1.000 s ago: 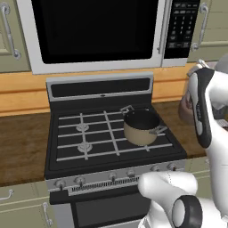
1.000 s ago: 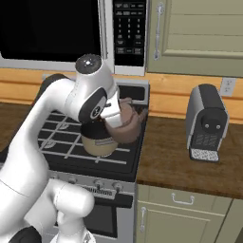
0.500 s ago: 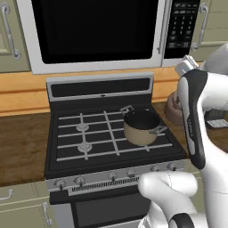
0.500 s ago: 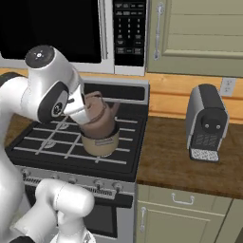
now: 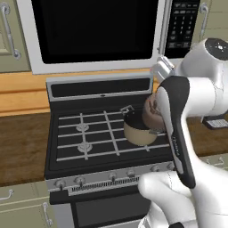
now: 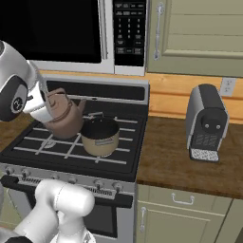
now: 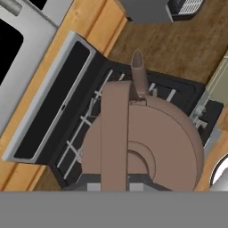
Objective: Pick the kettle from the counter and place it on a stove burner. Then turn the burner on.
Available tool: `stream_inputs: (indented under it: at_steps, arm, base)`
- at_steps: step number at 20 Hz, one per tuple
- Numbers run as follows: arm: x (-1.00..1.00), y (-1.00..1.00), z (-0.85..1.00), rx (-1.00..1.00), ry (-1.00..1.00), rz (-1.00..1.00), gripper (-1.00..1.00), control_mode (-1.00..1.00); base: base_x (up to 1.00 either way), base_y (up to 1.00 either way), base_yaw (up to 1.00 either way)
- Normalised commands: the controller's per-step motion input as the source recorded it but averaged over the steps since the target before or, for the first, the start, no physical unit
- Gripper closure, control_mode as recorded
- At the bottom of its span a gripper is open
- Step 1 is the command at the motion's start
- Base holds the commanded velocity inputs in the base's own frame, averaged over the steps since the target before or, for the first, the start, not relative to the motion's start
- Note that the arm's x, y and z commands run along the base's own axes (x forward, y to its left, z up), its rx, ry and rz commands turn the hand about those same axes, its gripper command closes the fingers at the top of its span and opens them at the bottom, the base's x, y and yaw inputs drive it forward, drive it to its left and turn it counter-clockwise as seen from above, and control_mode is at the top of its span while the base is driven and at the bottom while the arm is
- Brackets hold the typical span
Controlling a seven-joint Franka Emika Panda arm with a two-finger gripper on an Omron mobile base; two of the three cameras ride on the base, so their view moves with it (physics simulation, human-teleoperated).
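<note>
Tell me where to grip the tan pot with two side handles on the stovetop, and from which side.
Grip the tan pot by its thin rim or a side handle, coming from above. Its mouth opens upward and its body looks too wide to span. The gripper, shut on the copper-brown kettle, crowds the pot's left in the right base view, so the right side looks freer.

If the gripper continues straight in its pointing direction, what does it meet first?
Probably the black stovetop: the gripper, shut on the kettle, looks down past it onto the grates, though depth is unclear.

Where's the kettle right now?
In the right base view the kettle hangs in the gripper above the black stovetop, left of the tan pot and close beside it, spout toward the pot.
</note>
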Motion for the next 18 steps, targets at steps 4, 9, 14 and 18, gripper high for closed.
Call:
stream_inputs:
  at_steps: [4,9,14,18]
  arm:
    - [-0.08,0.98,0.00,0.00,0.00,0.11,1.00,-1.00]
    - [0.00,1.00,-0.10,0.00,0.00,0.12,1.00,-1.00]
    - [0.00,0.98,-0.31,0.00,0.08,0.12,1.00,-1.00]
    - [0.00,0.84,-0.36,0.00,0.14,0.09,1.00,-1.00]
  base:
    - [0.00,0.00,0.00]
    - [0.00,0.00,0.00]
    - [0.00,0.00,0.00]
    - [0.00,0.00,0.00]
